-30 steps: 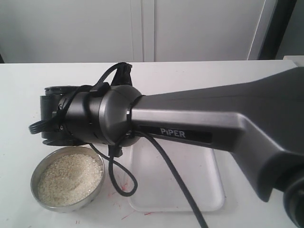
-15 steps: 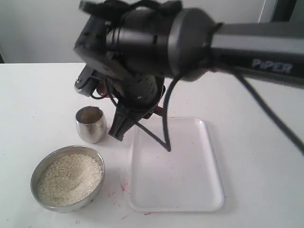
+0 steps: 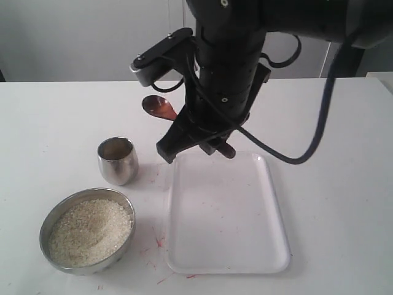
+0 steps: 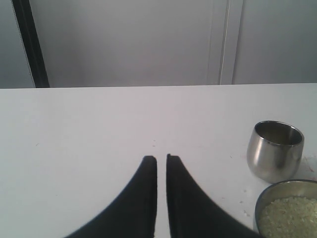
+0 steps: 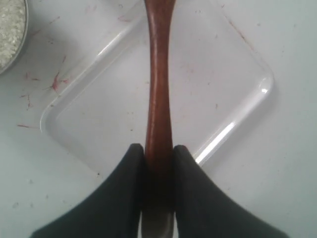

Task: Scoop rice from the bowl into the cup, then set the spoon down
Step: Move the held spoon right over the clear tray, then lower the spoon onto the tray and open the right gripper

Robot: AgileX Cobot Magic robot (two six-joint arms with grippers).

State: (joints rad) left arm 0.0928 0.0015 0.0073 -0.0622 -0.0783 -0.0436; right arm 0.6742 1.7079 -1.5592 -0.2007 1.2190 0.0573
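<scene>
My right gripper (image 3: 195, 142) hangs above the far edge of the tray, shut on the handle of the reddish-brown wooden spoon (image 3: 159, 108). The spoon's oval head points left, behind and above the cup (image 3: 117, 160), and shows no grains. In the right wrist view the spoon handle (image 5: 158, 84) runs out between the gripper (image 5: 158, 151) fingers. The steel bowl (image 3: 51, 215) of off-white rice (image 3: 91, 230) sits front left. My left gripper (image 4: 161, 158) is shut on nothing above bare table, left of the cup (image 4: 275, 151) and bowl (image 4: 270, 194).
A clear plastic tray (image 3: 227, 215) lies right of the bowl, under the right gripper, and shows as a tray (image 5: 218, 84) in the right wrist view. Red scuff marks (image 3: 153, 243) dot the white table between bowl and tray. A white wall stands behind.
The right arm, which lay across the view and hid the cup, has swung up and turned upright. The spoon head now shows behind the cup.
</scene>
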